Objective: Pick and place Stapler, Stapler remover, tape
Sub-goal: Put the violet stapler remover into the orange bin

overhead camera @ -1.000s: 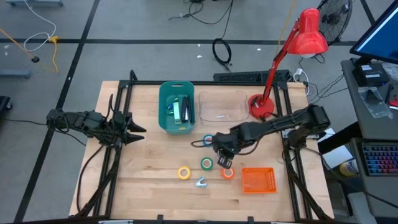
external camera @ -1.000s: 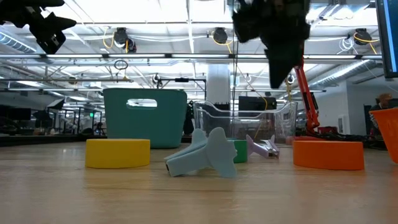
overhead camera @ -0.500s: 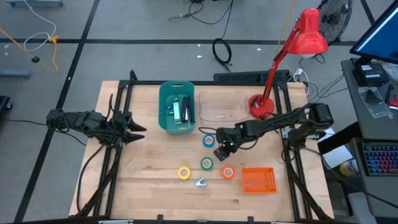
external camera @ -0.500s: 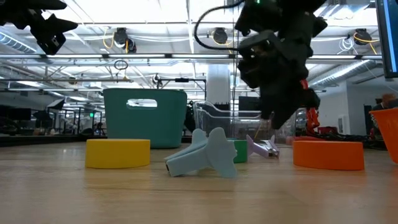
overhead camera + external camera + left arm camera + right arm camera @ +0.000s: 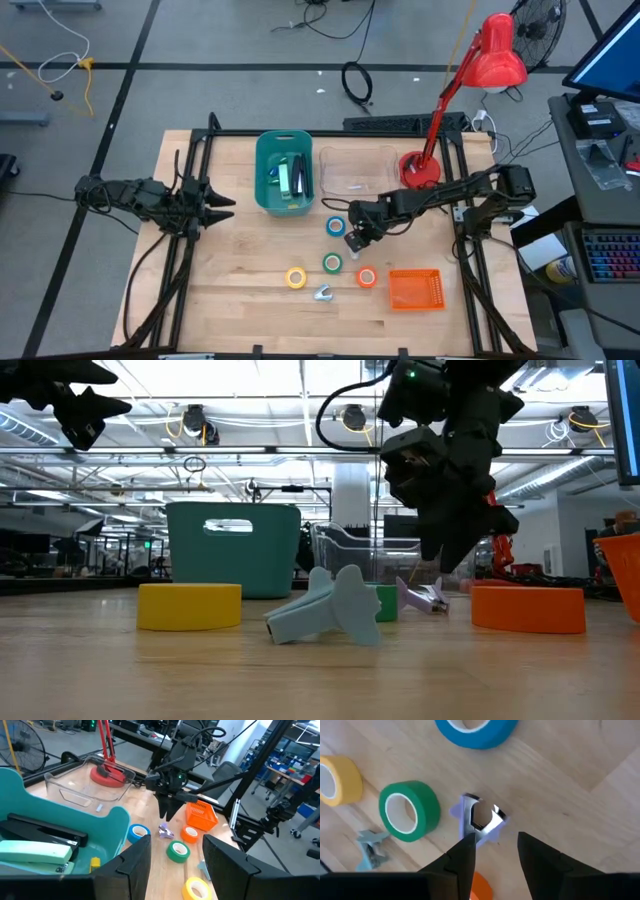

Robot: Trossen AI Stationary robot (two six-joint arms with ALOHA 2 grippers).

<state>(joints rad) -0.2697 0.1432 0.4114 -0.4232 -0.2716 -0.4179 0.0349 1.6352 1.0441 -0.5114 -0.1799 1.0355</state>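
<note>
My right gripper [image 5: 492, 840] hangs open just above a purple staple remover [image 5: 480, 817], which lies flat on the wooden table [image 5: 230, 290]. Its fingers stand on either side of the remover's near end. Around it lie the tape rolls: blue [image 5: 335, 226], green [image 5: 332, 263], yellow [image 5: 296, 277] and orange [image 5: 366, 277]. A grey-blue staple remover [image 5: 322, 293] lies near the front. Staplers [image 5: 45, 842] lie in the teal bin [image 5: 284, 172]. My left gripper [image 5: 222, 208] waits open at the table's left, raised.
A clear plastic tray [image 5: 357, 170] stands to the right of the teal bin. An orange mesh basket [image 5: 414, 289] sits at the front right, and a red desk lamp [image 5: 420, 170] at the back right. Bare wood lies at the front left.
My right gripper has come down from above the tape rolls and shifted a little toward the table's far edge, rolling about its wrist, and now hangs low over the purple staple remover. Nothing on the table has moved.
</note>
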